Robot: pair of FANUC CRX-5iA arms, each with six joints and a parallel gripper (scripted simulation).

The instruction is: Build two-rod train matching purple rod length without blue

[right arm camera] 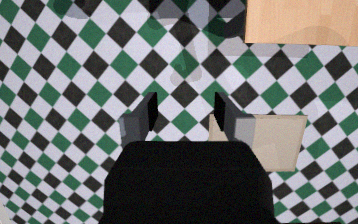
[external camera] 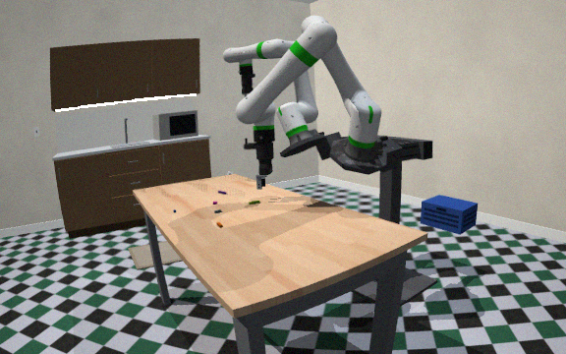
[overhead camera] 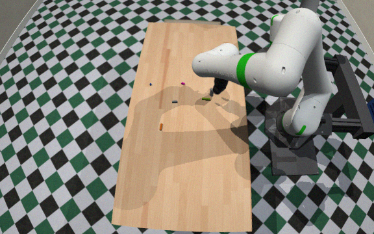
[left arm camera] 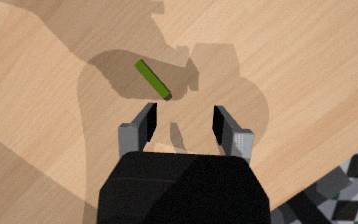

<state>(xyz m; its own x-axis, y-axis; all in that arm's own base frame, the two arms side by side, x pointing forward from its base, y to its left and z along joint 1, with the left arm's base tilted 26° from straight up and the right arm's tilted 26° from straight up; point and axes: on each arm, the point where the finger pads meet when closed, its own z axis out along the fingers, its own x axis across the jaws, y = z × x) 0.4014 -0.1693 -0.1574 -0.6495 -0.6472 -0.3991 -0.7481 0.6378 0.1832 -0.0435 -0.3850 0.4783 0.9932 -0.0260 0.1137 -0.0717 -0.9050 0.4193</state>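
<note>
The thin purple rod (external camera: 222, 192) lies flat on the wooden table (overhead camera: 187, 195) (external camera: 312, 236), apart from the left claw (overhead camera: 211, 93) (external camera: 260, 183) (left arm camera: 185, 112), which hangs spread and empty above the top. Nearest that claw is a lime-green rod (overhead camera: 206, 99) (external camera: 254, 202) (left arm camera: 152, 79); farther out lie short magenta (overhead camera: 183, 83) (external camera: 215, 203), grey (overhead camera: 174, 101) (external camera: 218, 211) and orange (overhead camera: 161, 127) (external camera: 219, 224) rods, all separate. The right claw (external camera: 247, 94) (right arm camera: 185, 104), also spread, holds nothing.
</note>
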